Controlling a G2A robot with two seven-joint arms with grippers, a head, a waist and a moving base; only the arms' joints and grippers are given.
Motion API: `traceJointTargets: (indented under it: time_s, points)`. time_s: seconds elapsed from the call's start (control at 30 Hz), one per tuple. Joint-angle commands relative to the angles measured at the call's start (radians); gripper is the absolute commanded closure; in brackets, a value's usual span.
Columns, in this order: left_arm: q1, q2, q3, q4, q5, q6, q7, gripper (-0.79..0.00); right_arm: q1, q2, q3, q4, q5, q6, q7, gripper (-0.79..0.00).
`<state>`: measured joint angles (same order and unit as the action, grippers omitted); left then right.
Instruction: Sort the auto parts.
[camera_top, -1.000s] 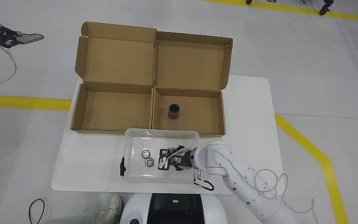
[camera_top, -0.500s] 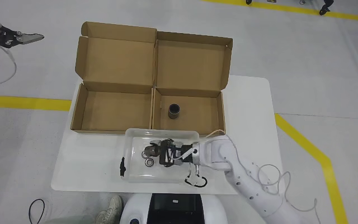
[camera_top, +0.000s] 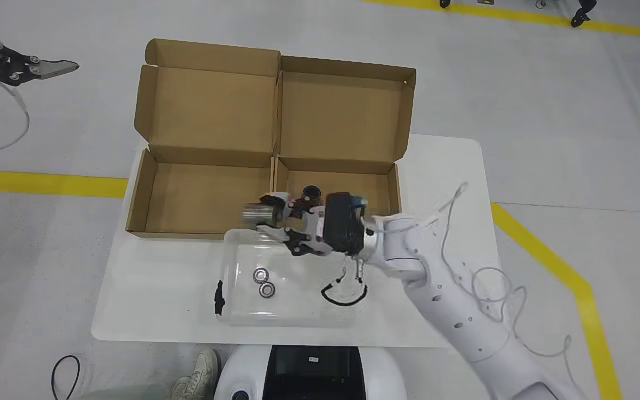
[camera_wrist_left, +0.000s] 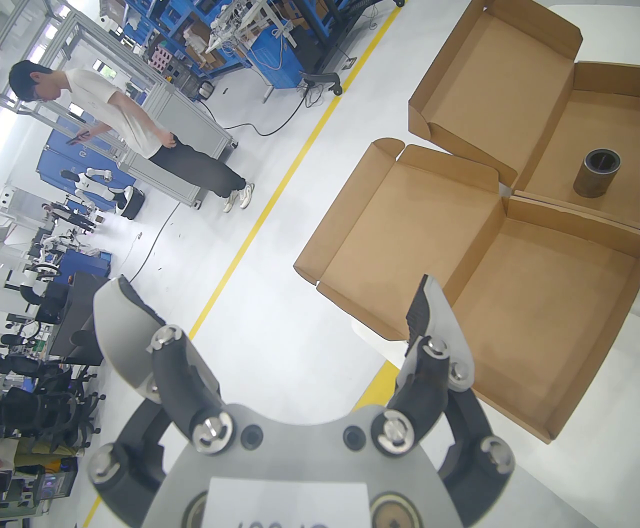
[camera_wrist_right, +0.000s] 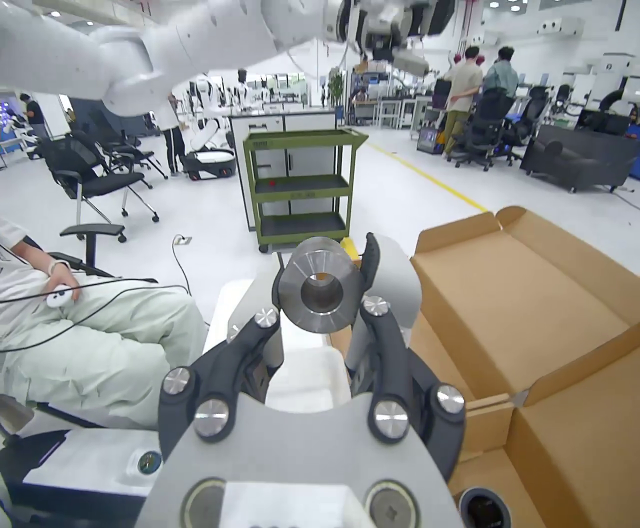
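Observation:
My right gripper (camera_top: 266, 213) is shut on a silver metal cylinder (camera_wrist_right: 320, 292) with a round bore. It hangs over the front walls of the two cardboard boxes, near their shared divider and above the clear tray's (camera_top: 305, 298) back rim. Two small ring bearings (camera_top: 265, 281) lie in the tray. A dark cylinder (camera_wrist_left: 597, 173) stands upright in the right box (camera_top: 365, 200), also seen as the dark cylinder (camera_wrist_right: 484, 507) beside my right gripper (camera_wrist_right: 322, 287). The left box (camera_top: 200, 198) holds nothing. My left gripper (camera_wrist_left: 272, 300) stands open, far off the table's left.
A small black piece (camera_top: 218, 297) lies on the white table (camera_top: 440, 220) just left of the tray. Both box lids (camera_top: 275, 100) stand open at the back. The table's right edge is bare.
The right gripper has risen out of the tray with the silver cylinder and moved back and left to the boxes' front walls. The left arm has kept still.

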<state>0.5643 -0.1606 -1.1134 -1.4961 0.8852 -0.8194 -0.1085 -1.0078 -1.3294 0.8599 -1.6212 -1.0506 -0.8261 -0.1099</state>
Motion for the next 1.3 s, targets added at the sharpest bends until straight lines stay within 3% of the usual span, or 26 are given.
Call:
traceJointTargets:
  time_s: [0.0, 0.67, 1.27]
  points:
    - [0.000, 0.000, 0.000, 0.000, 0.000, 0.000, 0.000, -0.785, 0.024, -0.005, 0.003, 0.000, 0.012, 0.001, -0.023, 0.000]
    - [0.000, 0.000, 0.000, 0.000, 0.000, 0.000, 0.000, -0.785, 0.169, -0.038, 0.091, -0.030, 0.242, -0.006, -0.153, 0.000]
    - [0.000, 0.000, 0.000, 0.000, 0.000, 0.000, 0.000, -0.785, 0.158, -0.033, 0.199, -0.140, 0.217, 0.040, -0.108, 0.000]
